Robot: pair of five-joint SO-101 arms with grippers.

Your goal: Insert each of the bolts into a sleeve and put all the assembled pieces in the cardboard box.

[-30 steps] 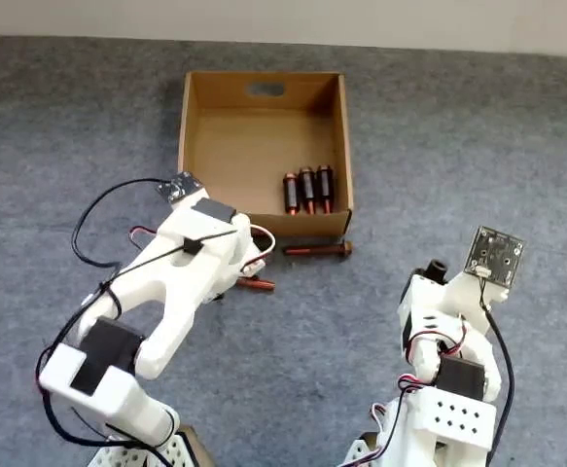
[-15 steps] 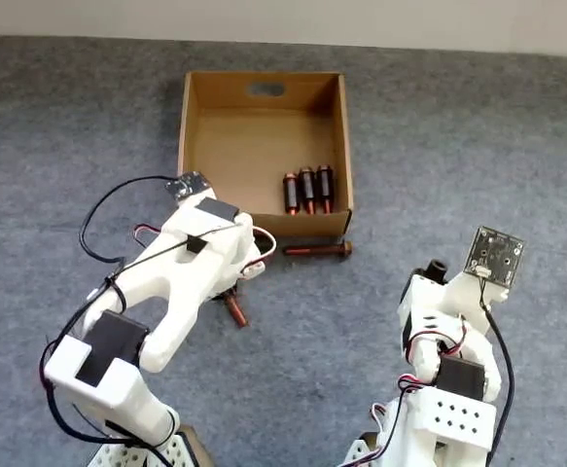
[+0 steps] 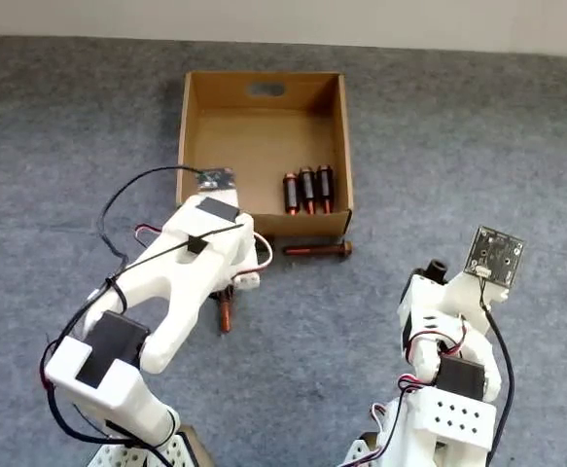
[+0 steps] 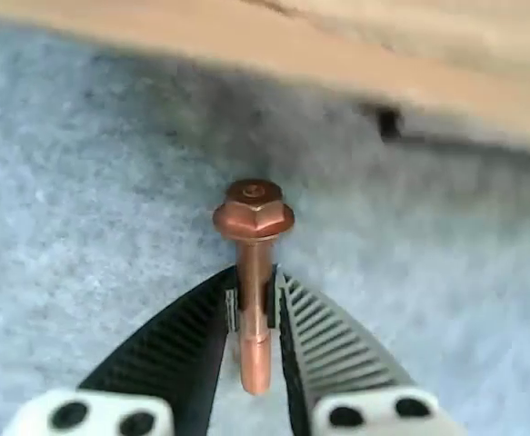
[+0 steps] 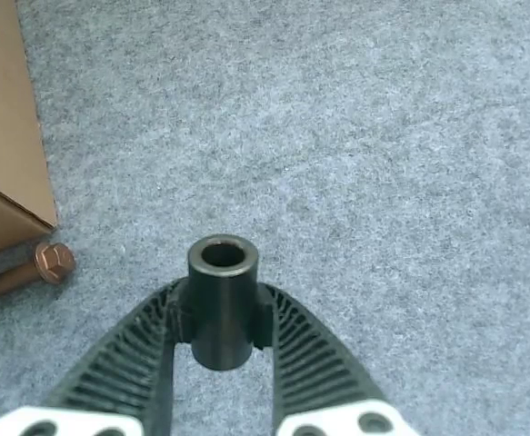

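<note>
While L jaws clamp a bolt [image 4: 254,259] and R jaws a sleeve [image 5: 222,304], grey carpet [image 3: 458,146] spreads beneath.

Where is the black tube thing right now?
In the right wrist view, the black sleeve is clamped in the right tool over the grey carpet, right of the loose bolt lying by the cardboard box corner.
</note>
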